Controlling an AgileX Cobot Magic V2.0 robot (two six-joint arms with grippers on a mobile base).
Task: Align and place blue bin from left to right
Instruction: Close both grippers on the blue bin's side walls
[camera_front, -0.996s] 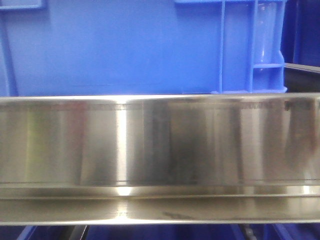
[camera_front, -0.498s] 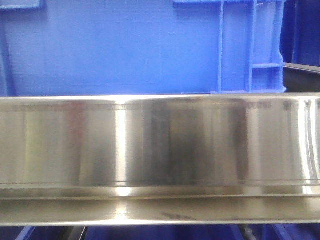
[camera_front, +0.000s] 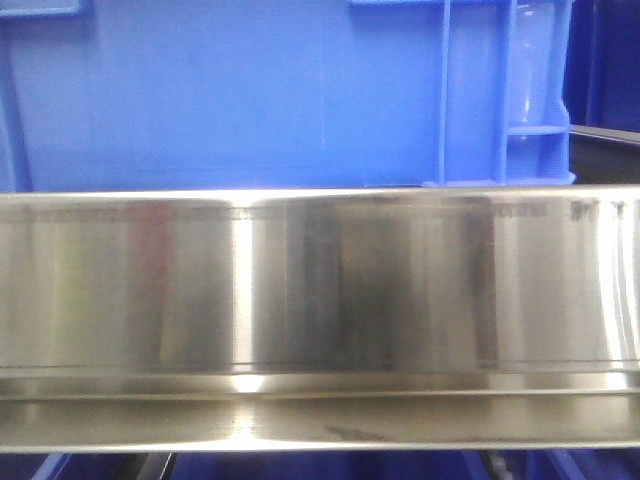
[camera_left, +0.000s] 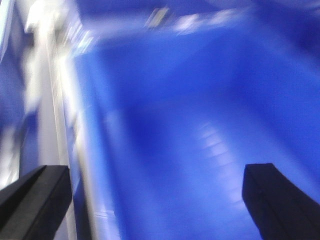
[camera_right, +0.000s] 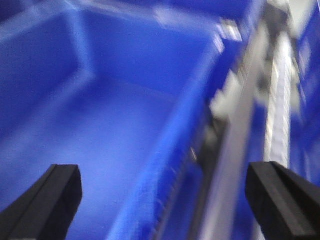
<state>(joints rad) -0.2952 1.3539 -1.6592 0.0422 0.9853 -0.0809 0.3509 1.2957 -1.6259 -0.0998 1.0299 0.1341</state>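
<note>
Facing the front camera squarely, the large periwinkle-blue rectangular plastic crate (camera_front: 230, 100) stood just behind a broad brushed stainless-steel rail (camera_front: 320, 290). Its smooth flat wall ran left to right, level with the rail's top edge. Its ribbed corner (camera_front: 500, 100) lay towards the right of the picture. The left end ran beyond the frame, so its full length could not be judged. Right of that corner was a narrow gap with a darker blue surface (camera_front: 605, 60) behind. Faint stamped marks along the rail's top were too blurred to read.

Both wrist views were smeared. The left gripper (camera_left: 157, 200) had its black fingers (camera_left: 35, 200) spread wide with nothing held, and a crate wall ran up between them in the picture. The right gripper (camera_right: 165, 200) was likewise spread wide and held nothing. It hung above the crate's hollow and its rim (camera_right: 185, 125), with a pale metal strip (camera_right: 240, 135) alongside.
</note>
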